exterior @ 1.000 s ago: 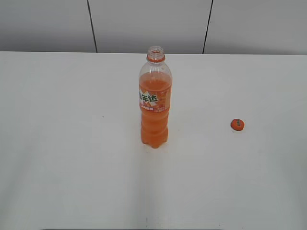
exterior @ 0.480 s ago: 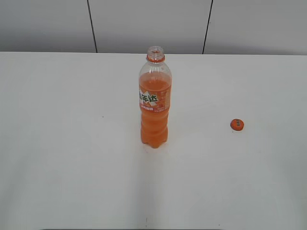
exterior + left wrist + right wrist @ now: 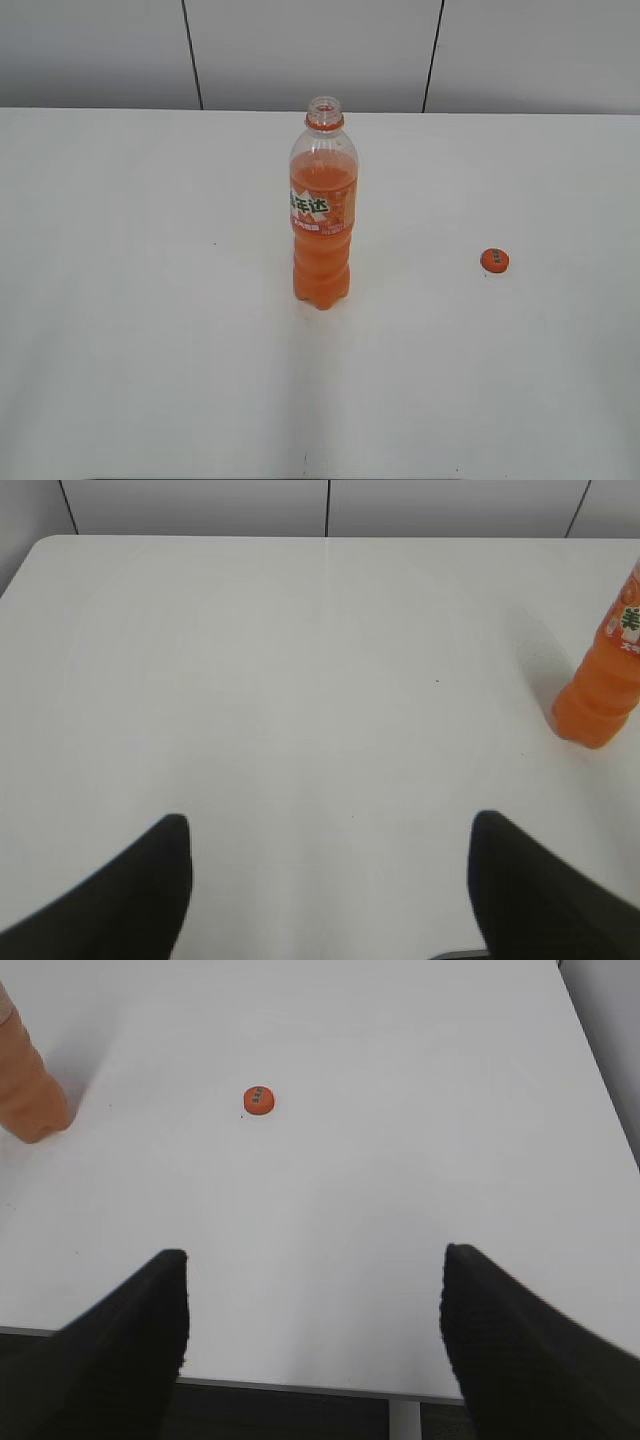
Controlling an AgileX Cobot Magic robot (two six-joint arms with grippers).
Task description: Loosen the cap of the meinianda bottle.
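The meinianda bottle (image 3: pixel 323 215) stands upright at the middle of the white table (image 3: pixel 140 300), its mouth bare above the orange neck ring. The small orange cap (image 3: pixel 494 261) lies flat on the table well to the bottle's right. In the left wrist view the bottle's base (image 3: pixel 601 695) shows at the right edge, far from my left gripper (image 3: pixel 330 825), which stands open and empty. In the right wrist view the cap (image 3: pixel 259 1099) lies ahead and left of my open, empty right gripper (image 3: pixel 315 1260); the bottle's base (image 3: pixel 28 1090) is at the far left. Neither gripper shows in the exterior view.
The table's near edge (image 3: pixel 300 1388) runs just under my right fingertips, with dark space below it. A grey panelled wall (image 3: pixel 310 50) rises behind the table's far edge.
None in the exterior view: bottle and cap stay where they were.
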